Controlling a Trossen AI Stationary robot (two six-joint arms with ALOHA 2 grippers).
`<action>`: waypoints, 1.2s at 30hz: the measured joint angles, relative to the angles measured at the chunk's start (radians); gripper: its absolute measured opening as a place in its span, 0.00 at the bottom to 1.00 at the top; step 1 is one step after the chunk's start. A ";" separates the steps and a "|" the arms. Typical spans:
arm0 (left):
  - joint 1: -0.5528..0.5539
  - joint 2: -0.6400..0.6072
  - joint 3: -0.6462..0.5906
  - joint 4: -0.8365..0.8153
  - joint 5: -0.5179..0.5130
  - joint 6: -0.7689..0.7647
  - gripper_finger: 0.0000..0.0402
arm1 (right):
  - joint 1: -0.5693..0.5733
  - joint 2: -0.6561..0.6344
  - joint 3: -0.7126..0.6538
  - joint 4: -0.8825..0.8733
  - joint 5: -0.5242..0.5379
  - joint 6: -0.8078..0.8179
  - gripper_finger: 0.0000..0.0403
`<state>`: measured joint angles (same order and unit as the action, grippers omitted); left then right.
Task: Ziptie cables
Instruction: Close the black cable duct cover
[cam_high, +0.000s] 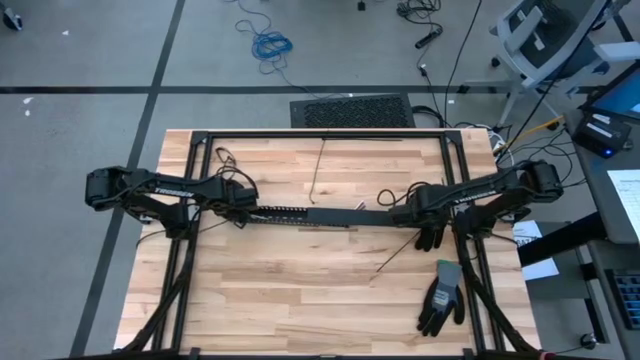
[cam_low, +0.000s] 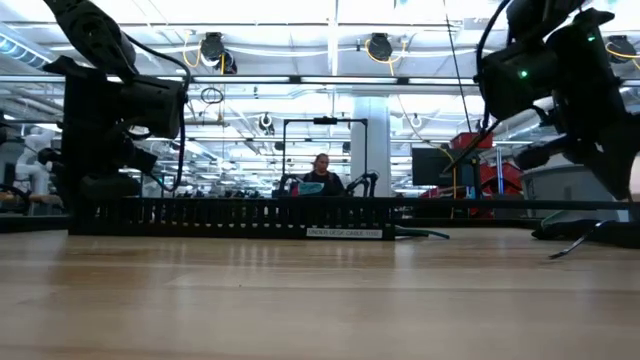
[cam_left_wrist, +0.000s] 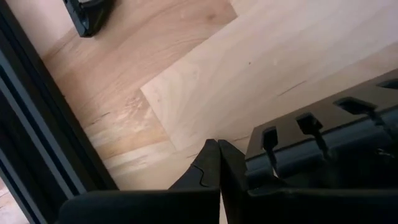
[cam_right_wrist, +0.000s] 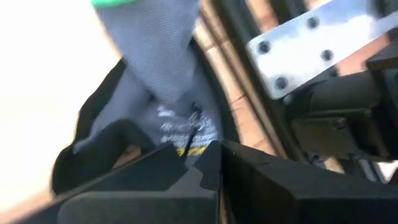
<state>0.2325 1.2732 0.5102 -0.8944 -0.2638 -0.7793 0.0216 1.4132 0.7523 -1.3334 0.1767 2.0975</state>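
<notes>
At mid-counter (cam_high: 300, 290), the left pincer (cam_left_wrist: 217, 163) sits pressed together beside a slotted black cable tray (cam_high: 300, 214). Opposite, the right pincer (cam_right_wrist: 210, 167), also together, hovers over a grey glove (cam_right_wrist: 168, 68). Cables can be made out.

Pale blond wood table (cam_high: 300, 290), black slotted cable tray (cam_high: 300, 214) across it, grey glove with black palm and green cuff (cam_high: 442, 297), dark arms, blue cord (cam_high: 271, 44) on grey floor (cam_high: 80, 50)
</notes>
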 joint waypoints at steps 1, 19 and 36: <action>0.000 0.000 0.000 0.000 0.000 0.002 0.00 | -0.002 0.006 -0.001 -0.005 0.002 0.012 0.00; -0.001 0.000 0.000 -0.013 -0.018 0.003 0.00 | 0.000 -0.002 -0.062 0.206 -0.049 0.121 0.00; -0.001 0.001 0.000 0.035 -0.026 0.000 0.00 | 0.000 -0.130 0.049 0.157 0.066 0.076 0.00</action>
<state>0.2314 1.2739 0.5102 -0.8592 -0.2901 -0.7795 0.0216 1.2837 0.8015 -1.1764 0.2425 2.1739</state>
